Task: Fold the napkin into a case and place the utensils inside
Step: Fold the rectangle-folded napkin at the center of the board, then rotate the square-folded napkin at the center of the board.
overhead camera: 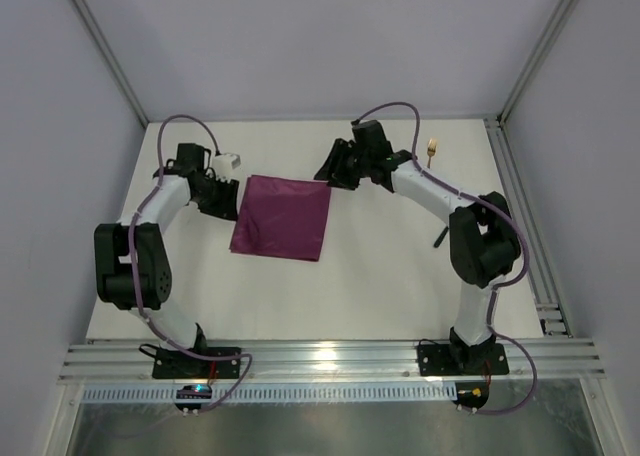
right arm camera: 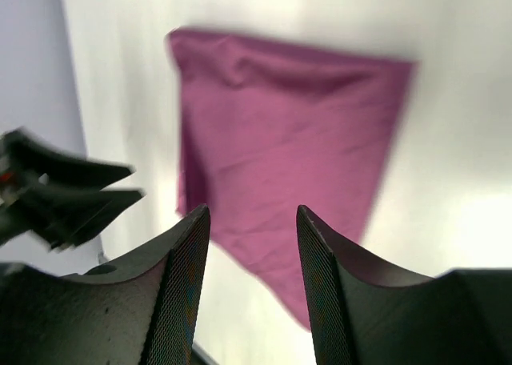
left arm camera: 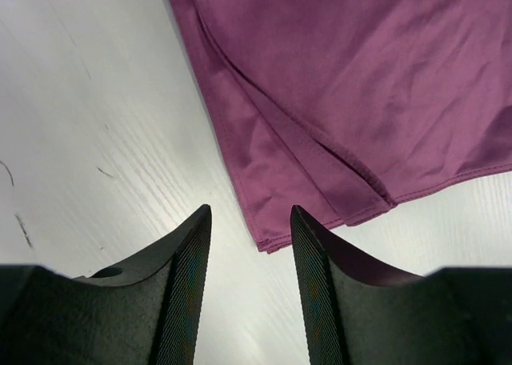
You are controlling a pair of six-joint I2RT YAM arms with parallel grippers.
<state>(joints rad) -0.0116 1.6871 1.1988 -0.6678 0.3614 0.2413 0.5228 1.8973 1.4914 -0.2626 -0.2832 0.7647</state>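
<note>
The magenta-purple napkin point(overhead camera: 282, 217) lies flat on the white table, folded into layers whose edges show in the left wrist view point(left arm camera: 360, 85). My left gripper point(overhead camera: 226, 200) stands open at its left edge, a cloth corner just beyond the fingertips point(left arm camera: 250, 221), nothing between them. At the napkin's far right corner my right gripper point(overhead camera: 335, 172) is open and empty, raised above the cloth point(right arm camera: 280, 133), its fingers point(right arm camera: 252, 221) apart. A gold fork point(overhead camera: 432, 152) lies at the back right. A dark slim piece point(overhead camera: 438, 239) shows beside the right arm's elbow; I cannot tell if it is the knife.
Grey walls and metal frame posts close in the table at the back and sides. An aluminium rail point(overhead camera: 330, 356) runs along the near edge by both arm bases. The left gripper's fingers point(right arm camera: 80, 189) show blurred at the left of the right wrist view.
</note>
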